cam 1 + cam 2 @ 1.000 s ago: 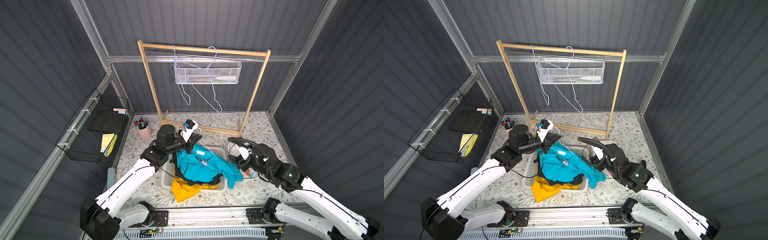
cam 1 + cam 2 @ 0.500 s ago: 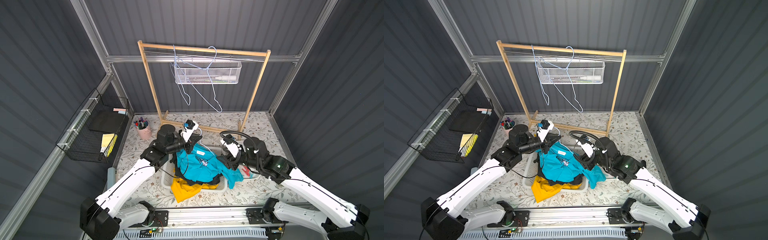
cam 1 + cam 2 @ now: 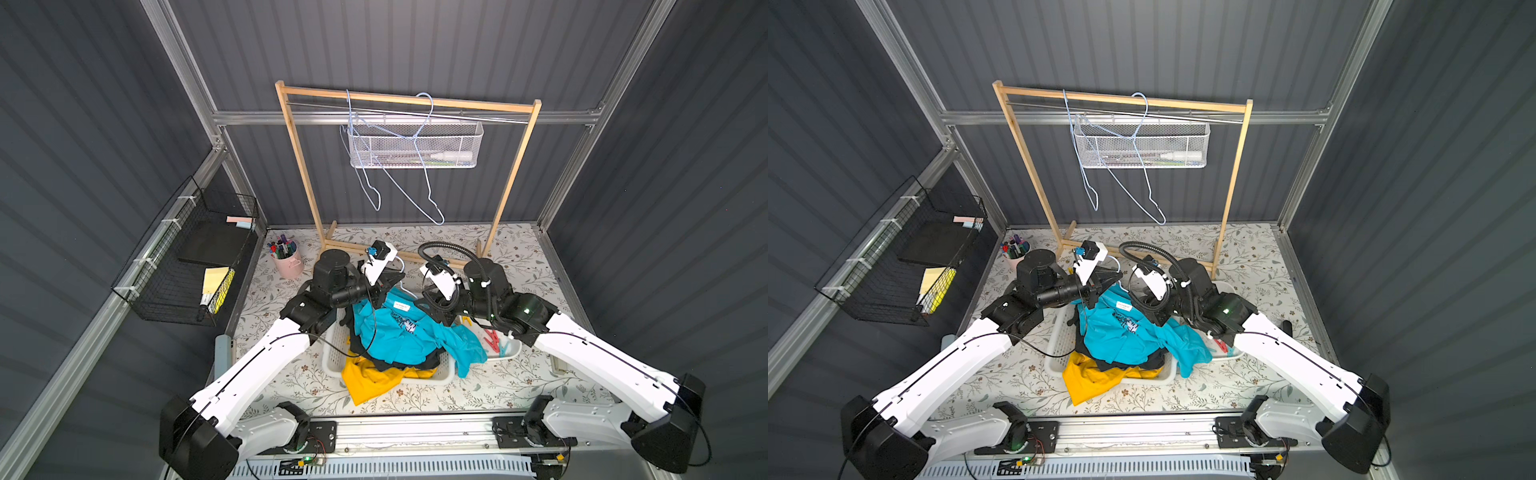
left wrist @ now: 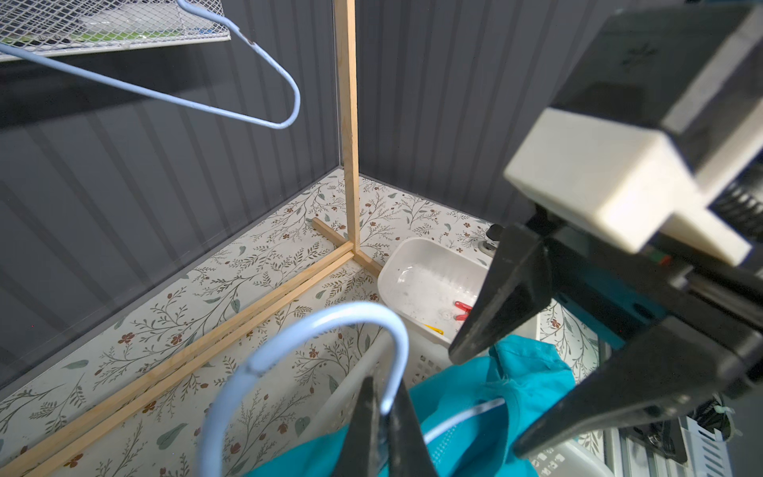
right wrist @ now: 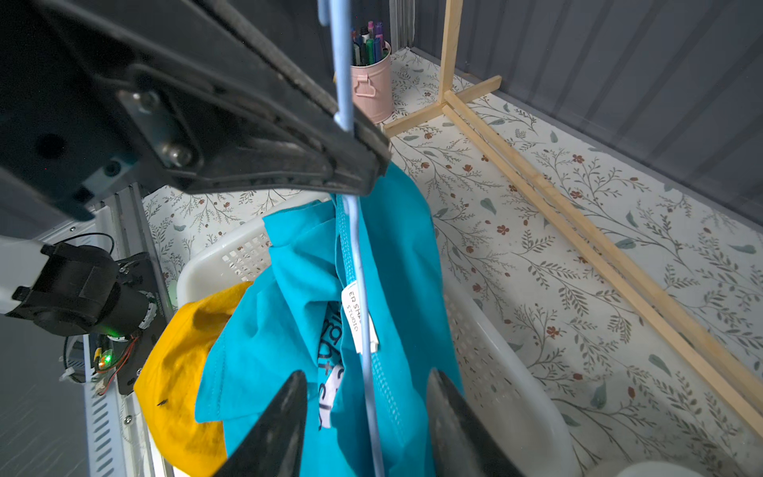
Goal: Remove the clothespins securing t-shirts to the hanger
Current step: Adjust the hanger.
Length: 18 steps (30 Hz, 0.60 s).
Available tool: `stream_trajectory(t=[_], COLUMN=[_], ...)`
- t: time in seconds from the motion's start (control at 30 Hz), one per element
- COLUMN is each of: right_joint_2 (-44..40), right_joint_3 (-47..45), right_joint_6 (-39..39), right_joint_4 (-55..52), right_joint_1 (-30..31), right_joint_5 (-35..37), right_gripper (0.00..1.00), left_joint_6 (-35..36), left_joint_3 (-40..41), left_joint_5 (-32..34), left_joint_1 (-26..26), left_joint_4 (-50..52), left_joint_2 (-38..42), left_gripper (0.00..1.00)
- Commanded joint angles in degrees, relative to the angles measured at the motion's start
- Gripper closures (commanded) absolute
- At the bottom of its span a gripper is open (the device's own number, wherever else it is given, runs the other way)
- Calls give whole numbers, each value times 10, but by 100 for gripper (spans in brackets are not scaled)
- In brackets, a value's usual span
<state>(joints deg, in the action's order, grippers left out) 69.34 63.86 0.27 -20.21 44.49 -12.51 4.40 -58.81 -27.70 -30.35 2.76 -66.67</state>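
You had the left gripper (image 4: 386, 415) clenched on the neck of the light-blue hanger (image 4: 342, 307), holding it over the white basket (image 3: 332, 357) near its 12 o'clock edge. The teal t-shirt (image 5: 289, 309) hung from that hanger and draped down over the black t-shirt (image 3: 390, 365) in the basket. The mustard t-shirt (image 3: 370, 380) spilled over the rim at 7 o'clock onto the counter (image 3: 519, 374). Your right gripper (image 5: 366, 384) was released, its jaws apart on either side of the hanger wire and the teal collar, grasping nothing. Red, yellow and teal clothespins (image 3: 492, 338) lay in the small white tray (image 3: 515, 351) at the basket's 3 o'clock.
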Motion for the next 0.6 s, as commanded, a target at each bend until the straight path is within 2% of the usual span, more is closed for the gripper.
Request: stream_trajectory(t=[0.0, 0.27, 0.43, 0.5, 0.57], right_joint_2=[27, 71, 76, 76, 73], right_joint_3=[25, 51, 50, 45, 40], right_joint_6=[6, 12, 18, 20, 23], right_joint_4=[18, 42, 58, 63, 65], right_joint_1=[0, 0, 0, 0, 0], right_joint_5=[-18, -38, -44, -42, -38], right_gripper=[53, 67, 79, 86, 100], left_joint_6=[12, 12, 13, 10, 7], left_joint_3=[7, 5, 6, 5, 2], left_joint_5=[-12, -19, -22, -26, -32], left_joint_1=[-2, -7, -9, -10, -11], left_joint_4=[-4, -4, -5, -7, -8], left_joint_2=[15, 11, 12, 12, 11], left_gripper=[100, 100, 100, 98, 96])
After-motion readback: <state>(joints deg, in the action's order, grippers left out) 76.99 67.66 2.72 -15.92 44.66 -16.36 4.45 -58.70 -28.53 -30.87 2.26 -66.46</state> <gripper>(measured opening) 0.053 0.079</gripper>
